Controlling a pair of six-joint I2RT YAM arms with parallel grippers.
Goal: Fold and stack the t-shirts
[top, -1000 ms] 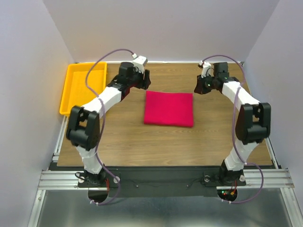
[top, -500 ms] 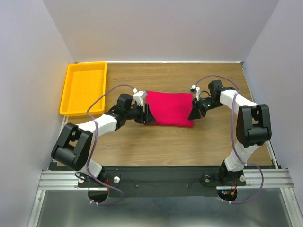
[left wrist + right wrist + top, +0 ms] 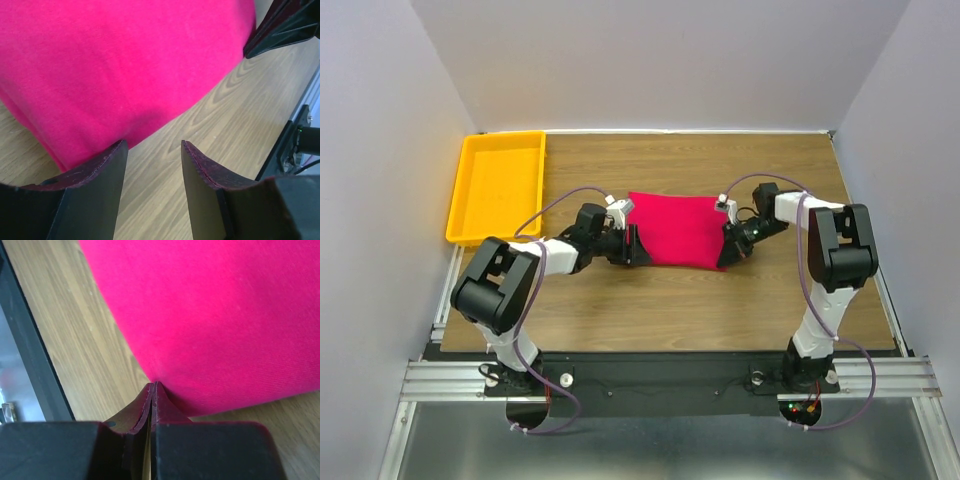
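The crimson t-shirt (image 3: 678, 230) lies folded into a rectangle in the middle of the wooden table. My left gripper (image 3: 638, 247) is low at its near left corner and open. In the left wrist view the t-shirt (image 3: 125, 60) fills the upper left, and the left gripper (image 3: 152, 145) has bare wood in its gap, with one fingertip (image 3: 107, 160) against the cloth edge. My right gripper (image 3: 726, 254) is at the near right corner. In the right wrist view the right gripper (image 3: 153, 385) is shut, its tips touching the t-shirt's (image 3: 215, 315) edge, with no cloth seen between them.
A yellow tray (image 3: 460, 200) stands at the back left of the table, with nothing in it that I can see. The black frame rail (image 3: 30, 350) runs along the table's near edge. Grey walls enclose the back and both sides.
Both arms came down from the back of the table to the shirt's near corners. The right gripper closed; the left one narrowed a little.
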